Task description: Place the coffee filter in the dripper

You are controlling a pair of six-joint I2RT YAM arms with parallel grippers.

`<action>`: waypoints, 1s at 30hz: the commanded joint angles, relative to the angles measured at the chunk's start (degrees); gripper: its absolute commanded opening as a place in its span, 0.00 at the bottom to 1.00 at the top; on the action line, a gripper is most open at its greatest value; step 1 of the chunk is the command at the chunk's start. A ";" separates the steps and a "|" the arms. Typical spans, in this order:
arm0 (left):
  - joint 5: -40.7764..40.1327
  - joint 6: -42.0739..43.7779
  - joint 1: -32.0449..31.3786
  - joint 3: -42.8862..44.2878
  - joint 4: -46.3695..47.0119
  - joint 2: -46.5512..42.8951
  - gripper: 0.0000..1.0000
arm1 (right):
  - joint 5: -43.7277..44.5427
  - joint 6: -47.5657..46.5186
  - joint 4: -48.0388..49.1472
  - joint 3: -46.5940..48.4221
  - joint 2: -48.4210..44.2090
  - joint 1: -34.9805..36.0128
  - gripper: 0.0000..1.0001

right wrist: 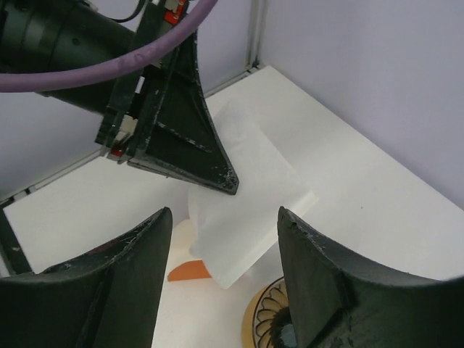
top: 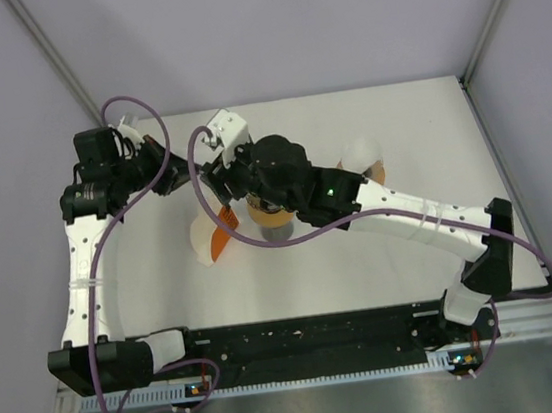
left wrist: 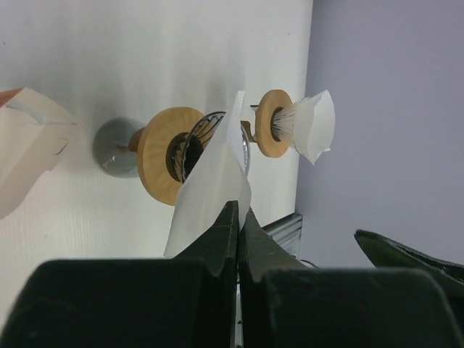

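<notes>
The filter point(right wrist: 243, 210) hangs in the air, folded flat and pinched at one edge by the left gripper point(left wrist: 238, 217), which is clamped on the paper. Its long axis runs out from those fingertips, with the free end aimed toward the dripper point(left wrist: 161, 156) close by. The right gripper point(right wrist: 223, 217) stands wide, a finger either side of the filter, holding nothing. The step in hand looks like the approach; next the paper needs opening and seating in the dripper

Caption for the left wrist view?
Left end effector pinches a white coffee filter in front of the wooden-collared dripper.
</notes>
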 commanded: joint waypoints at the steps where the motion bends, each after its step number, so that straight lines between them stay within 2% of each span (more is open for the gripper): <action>1: 2.61 -4.29 0.18 0.32 2.90 -0.82 0.00 | 7.14 -4.06 4.96 0.60 2.39 1.37 0.59; 4: 3.31 -4.99 0.18 -0.30 3.17 -0.56 0.00 | 2.85 -4.50 5.40 0.51 3.71 1.64 0.59; 10: 3.66 -5.25 0.09 -0.83 3.69 -0.65 0.00 | 5.30 -5.29 5.40 1.30 5.83 1.99 0.62; 14: 4.63 -5.69 0.09 -1.09 4.13 -0.82 0.00 | 8.90 -6.26 5.40 1.74 7.41 1.99 0.53; 20: 4.81 -6.22 0.18 -1.62 4.13 -0.74 0.00 | 12.68 -8.28 6.19 1.74 8.72 2.08 0.51; 30: 6.48 -7.10 0.09 -2.76 5.27 -1.00 0.00 | 17.07 -10.56 4.44 4.55 11.18 2.25 0.27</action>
